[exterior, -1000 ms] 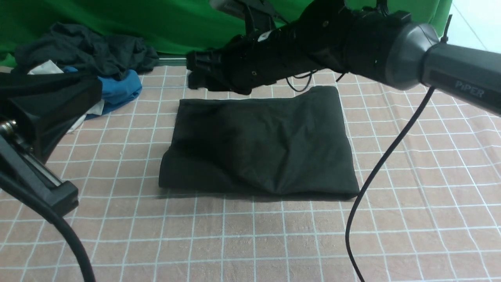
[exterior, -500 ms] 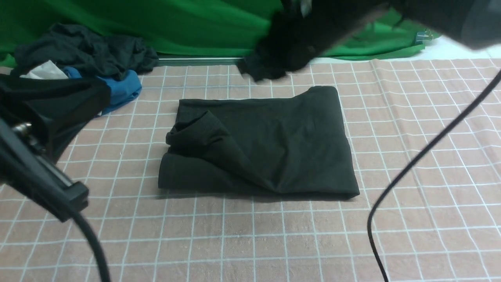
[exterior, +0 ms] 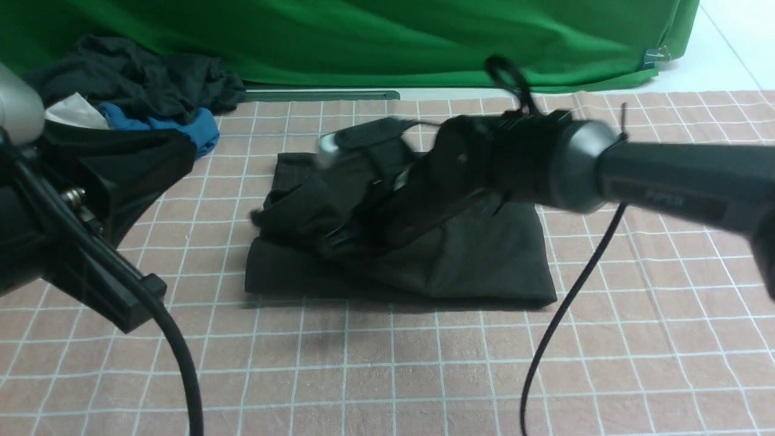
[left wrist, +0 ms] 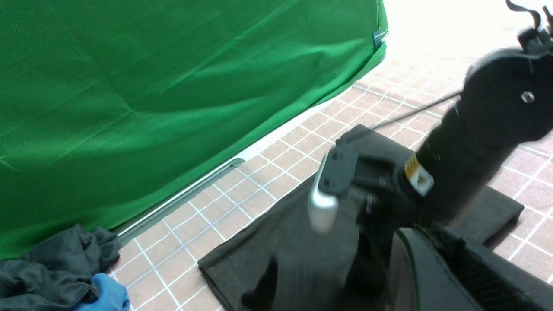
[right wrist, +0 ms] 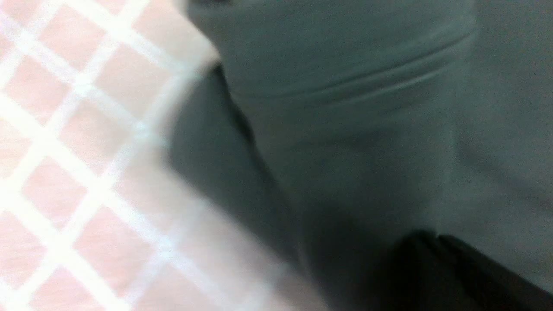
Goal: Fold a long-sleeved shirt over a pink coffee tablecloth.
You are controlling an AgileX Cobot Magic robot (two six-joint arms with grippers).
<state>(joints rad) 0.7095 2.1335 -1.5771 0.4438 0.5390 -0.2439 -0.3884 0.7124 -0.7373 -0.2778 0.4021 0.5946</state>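
A folded black long-sleeved shirt (exterior: 484, 260) lies at the middle of a pink checked tablecloth (exterior: 636, 339). The right arm (exterior: 605, 169) reaches in from the right, low over the shirt's left part. Its gripper (exterior: 339, 233) is blurred against rumpled cloth, with jaws pressed together; whether they pinch fabric is unclear. The left gripper is raised at the left, closed. A heap of clothes (exterior: 133, 91) sits far left before a green backdrop (exterior: 363, 36).

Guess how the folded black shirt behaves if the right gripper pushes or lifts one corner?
Likely floppy: the long-sleeved shirt already shows a rumpled, raised flap at its left end. A corner lift would probably peel layers apart. Pushing probably bunches it on the pink coffee tablecloth rather than sliding it whole.
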